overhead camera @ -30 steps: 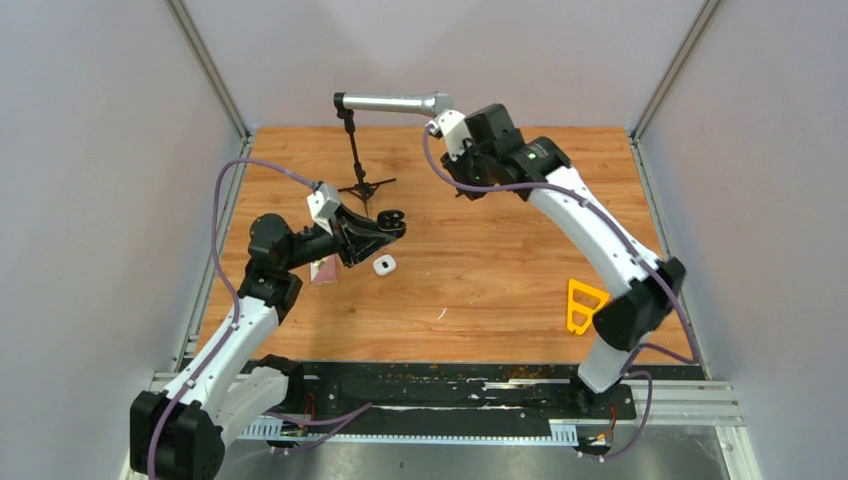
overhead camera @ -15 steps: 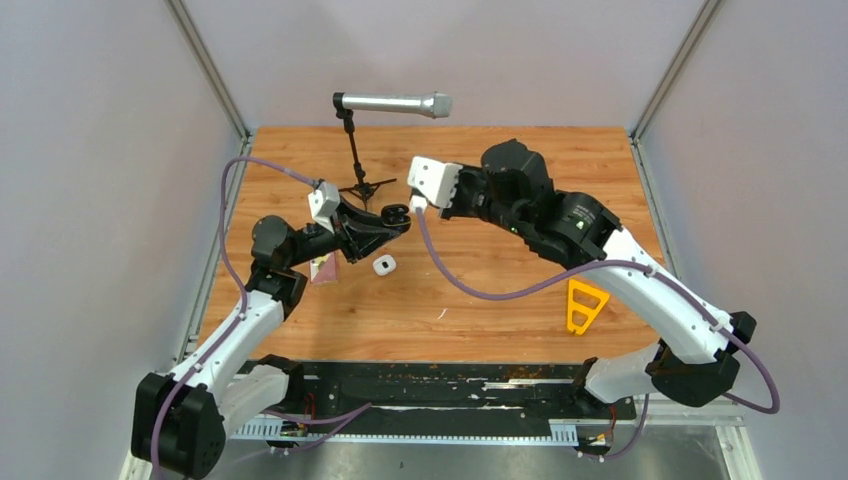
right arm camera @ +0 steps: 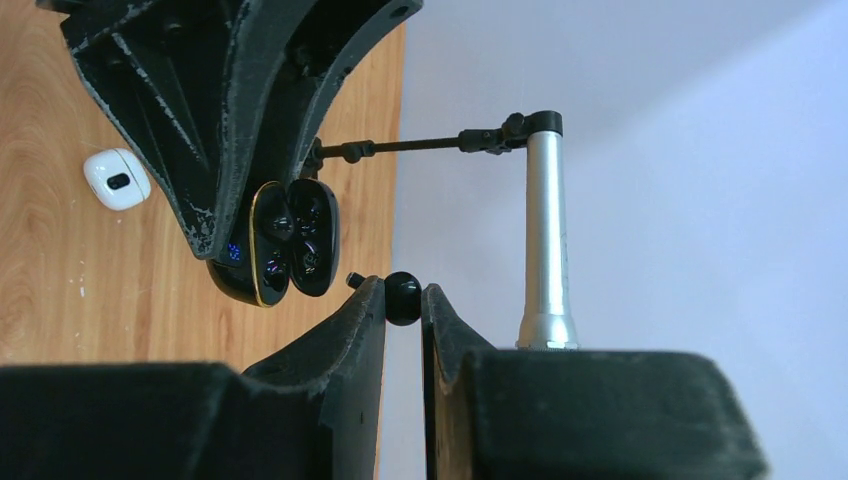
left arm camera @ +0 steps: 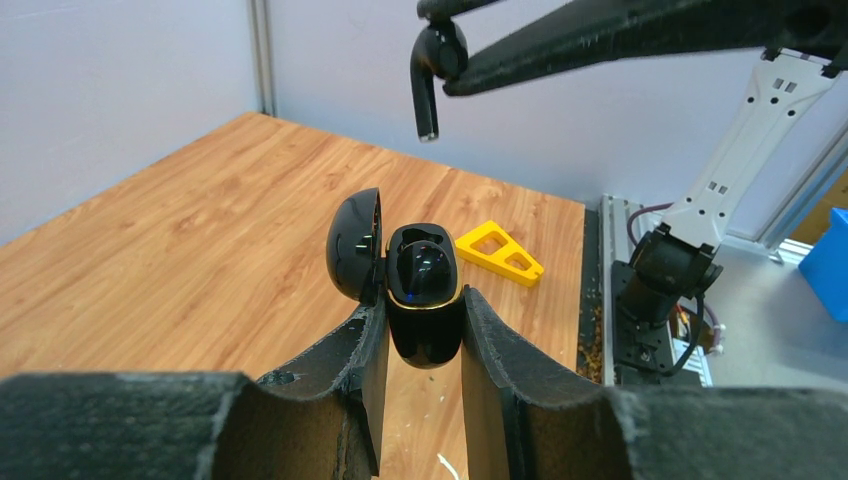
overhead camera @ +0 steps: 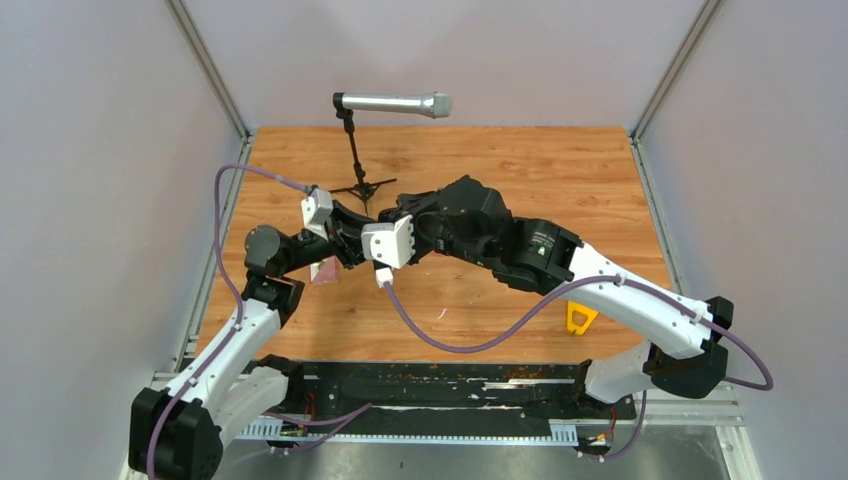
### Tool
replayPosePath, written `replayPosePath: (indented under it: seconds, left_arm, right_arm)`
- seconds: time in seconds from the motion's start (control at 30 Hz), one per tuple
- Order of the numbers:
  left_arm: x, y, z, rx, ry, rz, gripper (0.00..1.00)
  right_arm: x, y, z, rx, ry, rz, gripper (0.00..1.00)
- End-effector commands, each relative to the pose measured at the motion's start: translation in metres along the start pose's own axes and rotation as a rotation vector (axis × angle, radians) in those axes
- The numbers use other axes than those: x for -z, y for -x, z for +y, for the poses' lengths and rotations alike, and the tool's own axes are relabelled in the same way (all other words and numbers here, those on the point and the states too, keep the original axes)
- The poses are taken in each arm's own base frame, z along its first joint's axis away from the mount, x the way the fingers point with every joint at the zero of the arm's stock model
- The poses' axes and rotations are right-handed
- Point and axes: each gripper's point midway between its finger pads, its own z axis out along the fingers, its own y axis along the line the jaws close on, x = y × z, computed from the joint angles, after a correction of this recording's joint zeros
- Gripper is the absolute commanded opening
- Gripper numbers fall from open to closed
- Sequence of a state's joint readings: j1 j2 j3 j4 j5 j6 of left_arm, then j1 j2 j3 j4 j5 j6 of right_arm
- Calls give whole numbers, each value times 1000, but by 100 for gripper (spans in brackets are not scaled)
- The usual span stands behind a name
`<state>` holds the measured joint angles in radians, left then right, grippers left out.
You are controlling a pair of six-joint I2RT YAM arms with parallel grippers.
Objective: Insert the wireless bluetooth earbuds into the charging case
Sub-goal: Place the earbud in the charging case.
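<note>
My left gripper (left arm camera: 424,335) is shut on a glossy black charging case (left arm camera: 424,300) and holds it above the table, with its lid (left arm camera: 355,245) swung open to the left. My right gripper (right arm camera: 403,300) is shut on a black earbud (right arm camera: 402,297). In the left wrist view that earbud (left arm camera: 430,75) hangs stem down just above the open case, apart from it. In the right wrist view the case (right arm camera: 285,243) sits just left of my fingertips. A white case (right arm camera: 116,178) lies shut on the table. No white earbuds are in view.
A silver microphone (overhead camera: 392,103) on a black tripod stand stands at the back of the wooden table (overhead camera: 520,180). A yellow triangle piece (overhead camera: 577,318) lies at the right, partly under my right arm. A pink object (overhead camera: 323,271) lies beside my left arm.
My right arm has raised and turned its gripper and moved it a little left, bringing the black earbud above the open case. The left gripper has stayed almost still with the case.
</note>
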<state>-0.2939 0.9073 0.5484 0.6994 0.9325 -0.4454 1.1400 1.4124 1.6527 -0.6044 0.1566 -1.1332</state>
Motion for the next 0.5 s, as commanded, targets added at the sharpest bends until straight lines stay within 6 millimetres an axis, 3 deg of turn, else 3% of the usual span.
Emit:
replayPosePath:
  seconds: [0.0,0.47]
  left_arm:
    - [-2,25,-7,-20,0,-57,0]
    - [-4,42,-9,-10,7,-86,0]
  right_arm:
    - [0,6,-11,106,-44,-11,0]
    - [2,3,-4,184,-31,-5,0]
